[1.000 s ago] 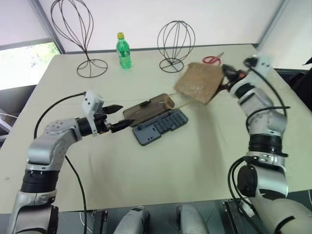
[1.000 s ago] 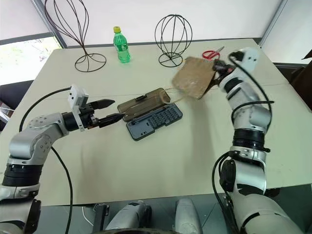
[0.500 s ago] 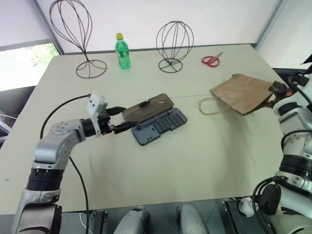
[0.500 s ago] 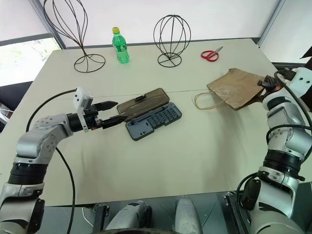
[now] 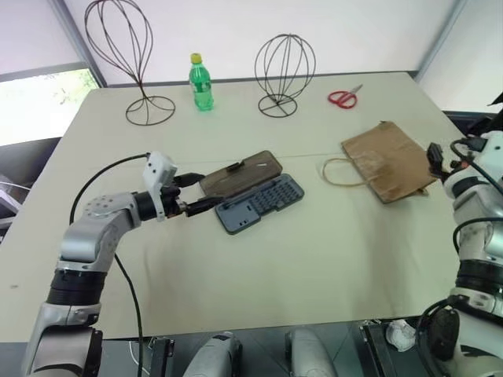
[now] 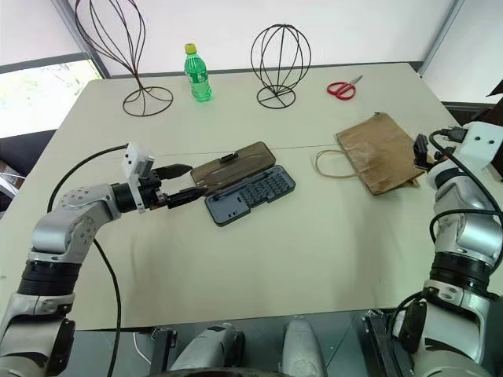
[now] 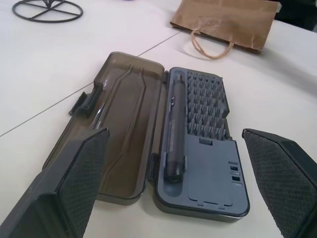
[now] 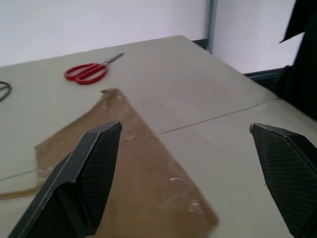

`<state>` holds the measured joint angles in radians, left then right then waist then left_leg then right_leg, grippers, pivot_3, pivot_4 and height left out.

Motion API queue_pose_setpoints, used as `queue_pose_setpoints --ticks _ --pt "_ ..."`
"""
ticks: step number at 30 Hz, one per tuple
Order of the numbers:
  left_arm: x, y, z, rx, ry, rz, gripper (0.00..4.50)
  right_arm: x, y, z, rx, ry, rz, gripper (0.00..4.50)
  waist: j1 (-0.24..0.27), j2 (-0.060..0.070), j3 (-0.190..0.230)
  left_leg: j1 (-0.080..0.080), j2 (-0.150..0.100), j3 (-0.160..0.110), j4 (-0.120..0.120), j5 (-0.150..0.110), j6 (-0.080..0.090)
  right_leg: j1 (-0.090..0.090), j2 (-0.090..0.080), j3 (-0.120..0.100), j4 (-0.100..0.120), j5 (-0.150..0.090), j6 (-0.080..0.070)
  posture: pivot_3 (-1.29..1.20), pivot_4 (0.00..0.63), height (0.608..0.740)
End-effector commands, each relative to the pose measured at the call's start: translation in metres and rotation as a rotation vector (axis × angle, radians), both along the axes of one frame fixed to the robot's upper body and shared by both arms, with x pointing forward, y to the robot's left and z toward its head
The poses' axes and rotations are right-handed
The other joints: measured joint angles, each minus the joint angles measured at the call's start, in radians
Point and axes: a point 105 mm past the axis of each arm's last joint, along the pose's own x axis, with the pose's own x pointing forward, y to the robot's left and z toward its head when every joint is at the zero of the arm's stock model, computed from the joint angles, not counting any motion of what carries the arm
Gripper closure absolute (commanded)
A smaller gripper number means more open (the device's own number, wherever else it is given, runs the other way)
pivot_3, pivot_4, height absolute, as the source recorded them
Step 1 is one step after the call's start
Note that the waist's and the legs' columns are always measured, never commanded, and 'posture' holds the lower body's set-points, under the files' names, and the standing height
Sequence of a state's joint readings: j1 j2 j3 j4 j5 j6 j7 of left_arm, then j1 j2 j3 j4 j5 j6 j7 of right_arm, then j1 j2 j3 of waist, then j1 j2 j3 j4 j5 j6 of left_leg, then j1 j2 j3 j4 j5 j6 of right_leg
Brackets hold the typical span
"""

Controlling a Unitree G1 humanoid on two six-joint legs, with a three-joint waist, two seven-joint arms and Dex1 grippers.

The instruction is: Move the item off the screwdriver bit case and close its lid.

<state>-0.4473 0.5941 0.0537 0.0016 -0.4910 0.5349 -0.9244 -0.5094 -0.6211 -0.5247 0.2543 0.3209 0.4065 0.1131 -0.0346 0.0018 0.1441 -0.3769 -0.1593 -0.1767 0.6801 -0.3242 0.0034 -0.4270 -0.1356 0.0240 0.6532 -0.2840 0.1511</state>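
1. Head view: the paper bag (image 5: 389, 161) lies flat on the table (image 5: 314, 259), well apart from the open screwdriver bit case (image 5: 259, 200). The clearing step looks done, and closing is now in hand.
2. Left wrist view: the left gripper (image 7: 174, 132), fingers apart, faces the case. Its lid (image 7: 124, 124) lies folded back flat. The next move probably calls for a finger under the lid's outer edge to swing it over.
3. Right wrist view: the right gripper (image 8: 185, 128), fingers apart and empty, hovers over the bag.
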Motion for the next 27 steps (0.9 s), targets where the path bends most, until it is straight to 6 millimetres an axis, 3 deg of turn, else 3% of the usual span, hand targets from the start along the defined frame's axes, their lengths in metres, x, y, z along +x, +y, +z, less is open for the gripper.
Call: queue_pose_setpoints --ticks 1,4,7,10,13,15,19,27 --pt "0.006 0.006 0.015 -0.01 -0.06 0.018 0.0 -0.027 -0.014 0.068 -0.155 -0.192 -0.078 0.16 0.0 0.0 0.0 0.0 0.0 0.0 0.0 0.0 0.0 0.0 0.0 0.0 0.0 0.0 0.0 0.0 0.15 0.74" --pt "0.016 0.011 0.02 -0.022 -0.077 0.055 0.0 -0.034 -0.01 0.093 -0.194 -0.261 -0.064 0.16 0.001 0.0 0.0 0.0 0.0 0.0 0.0 0.0 0.0 0.0 0.0 0.0 0.0 0.0 0.0 0.0 0.15 0.74" --pt "0.048 0.026 0.017 0.018 -0.089 0.182 0.0 -0.022 0.048 0.123 -0.185 -0.341 0.21 0.16 -0.002 0.0 0.0 0.0 0.0 0.001 0.002 0.0 0.0 0.0 0.0 0.0 0.0 0.0 0.0 0.0 0.15 0.74" --pt "0.071 0.017 0.005 0.106 -0.111 0.184 0.0 -0.008 0.145 0.106 -0.187 -0.252 0.635 0.16 -0.009 -0.001 -0.001 0.001 0.002 0.003 0.001 0.0 0.0 0.0 0.0 0.0 0.0 0.0 0.0 0.0 0.15 0.74" --pt "0.087 0.01 -0.003 0.164 -0.113 0.17 0.0 -0.009 0.203 0.08 -0.196 -0.128 0.852 0.16 -0.007 -0.002 -0.001 0.001 0.002 0.003 0.001 0.0 0.0 0.0 0.0 0.0 0.0 0.0 0.0 0.0 0.15 0.74" --pt "0.096 0.009 -0.008 0.208 -0.107 0.178 0.0 -0.011 0.227 0.069 -0.19 -0.089 0.929 0.16 0.001 -0.002 -0.001 -0.003 0.001 0.003 0.002 0.0 0.001 -0.001 0.0 0.0 0.0 0.0 0.001 0.0 0.15 0.74" --pt "0.106 0.009 -0.017 0.268 -0.063 0.21 0.0 -0.017 0.252 0.054 -0.157 -0.058 0.99 0.16 0.004 -0.003 -0.001 -0.017 -0.002 0.001 0.009 -0.001 0.002 -0.015 -0.002 -0.001 0.009 0.003 0.003 0.0 0.15 0.74" --pt "0.102 0.004 -0.043 0.334 0.067 0.181 0.0 -0.028 0.263 0.04 -0.114 -0.032 0.989 0.16 0.014 -0.003 -0.001 -0.018 -0.004 0.001 0.015 -0.002 0.003 -0.015 -0.003 -0.002 0.012 0.003 0.003 0.0 0.15 0.74"
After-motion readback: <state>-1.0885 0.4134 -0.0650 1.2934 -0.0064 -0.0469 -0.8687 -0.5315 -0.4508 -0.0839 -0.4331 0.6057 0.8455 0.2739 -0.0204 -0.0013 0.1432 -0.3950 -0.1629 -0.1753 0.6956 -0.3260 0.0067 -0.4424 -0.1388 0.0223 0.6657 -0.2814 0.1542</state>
